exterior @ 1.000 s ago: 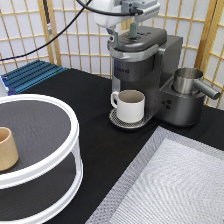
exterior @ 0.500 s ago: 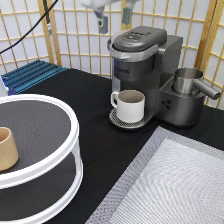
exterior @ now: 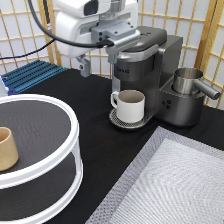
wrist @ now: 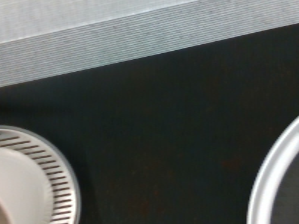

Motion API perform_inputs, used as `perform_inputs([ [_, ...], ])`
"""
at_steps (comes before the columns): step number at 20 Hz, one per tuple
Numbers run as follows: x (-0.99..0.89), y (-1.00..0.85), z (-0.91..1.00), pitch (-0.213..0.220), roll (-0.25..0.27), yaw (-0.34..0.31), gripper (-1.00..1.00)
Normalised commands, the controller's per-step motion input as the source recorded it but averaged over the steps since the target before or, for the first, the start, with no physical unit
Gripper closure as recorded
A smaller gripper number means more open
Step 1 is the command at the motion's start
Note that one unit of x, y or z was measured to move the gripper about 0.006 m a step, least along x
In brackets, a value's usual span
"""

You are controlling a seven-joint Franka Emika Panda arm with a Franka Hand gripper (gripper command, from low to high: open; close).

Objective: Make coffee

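Robot lab — coffee machine (exterior: 150, 70) (tabletop) before shoji screens (exterior: 30, 30).

open black tabletop (exterior: 95, 125) between round stand (exterior: 60, 145), coffee machine (exterior: 150, 75)

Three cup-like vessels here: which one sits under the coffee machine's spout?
The white mug with a handle, on the machine's round drip tray. The tan handleless cup sits on the round white shelf; the metal jug sits on the machine's right side.

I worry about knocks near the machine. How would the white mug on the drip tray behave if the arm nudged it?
The white mug looks squat and wide-based, so it would probably slide rather than tip. It looks ceramic, so likely heavy for its size and chippable. The slotted drip tray may catch its base. The gripper hangs above.
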Motion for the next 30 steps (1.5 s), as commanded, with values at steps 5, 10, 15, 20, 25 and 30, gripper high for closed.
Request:
perform_inputs([
  [5,0.00,-0.03,-0.01,0.000,-0.050,0.006,-1.00],
  [10,0.00,0.00,0.00,0.000,0.000,0.000,-1.00],
  [15,0.00,0.00,0.00,0.000,-0.001,0.000,-1.00],
  [20,0.00,0.00,0.00,0.000,0.000,0.000,-1.00],
  [25,0.00,0.00,0.00,0.000,0.000,0.000,-1.00],
  [30,0.00,0.00,0.00,0.000,0.000,0.000,-1.00],
])
